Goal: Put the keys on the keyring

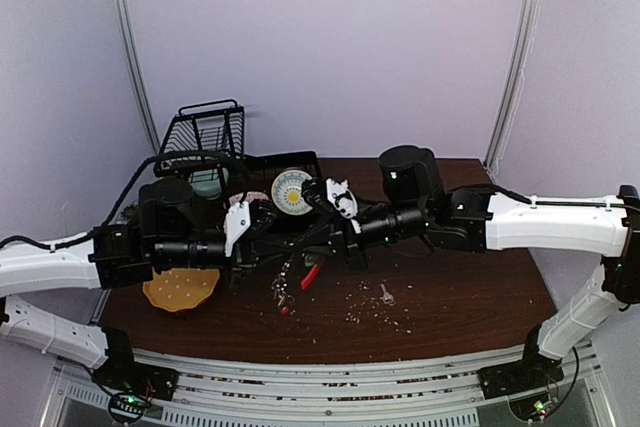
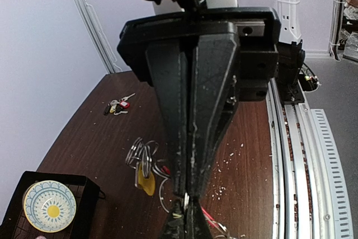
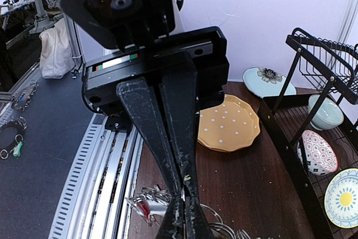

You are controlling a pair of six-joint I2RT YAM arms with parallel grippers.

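My two grippers meet tip to tip above the middle of the brown table. The left gripper [image 2: 187, 201] [image 1: 282, 247] is shut, with a bit of silver ring pinched at its tips. The right gripper [image 3: 183, 193] [image 1: 318, 245] is shut on the same ring from the opposite side. The keyring [image 1: 303, 277] hangs below them, its red clip [image 2: 211, 217] and loose silver rings with a yellow tag [image 2: 144, 165] dangling just over the table. A small bunch of keys [image 2: 117, 106] with red and yellow tags lies apart on the table, not seen in the top view [image 1: 385, 295].
A yellow dotted plate [image 1: 180, 290] [image 3: 228, 122] lies at the left front. A black wire dish rack [image 1: 205, 137] and a black tray [image 2: 84, 186] with a yellow-centred plate [image 1: 291, 192] stand behind the grippers. Crumbs [image 1: 360, 312] are scattered near the front rail [image 2: 291, 155].
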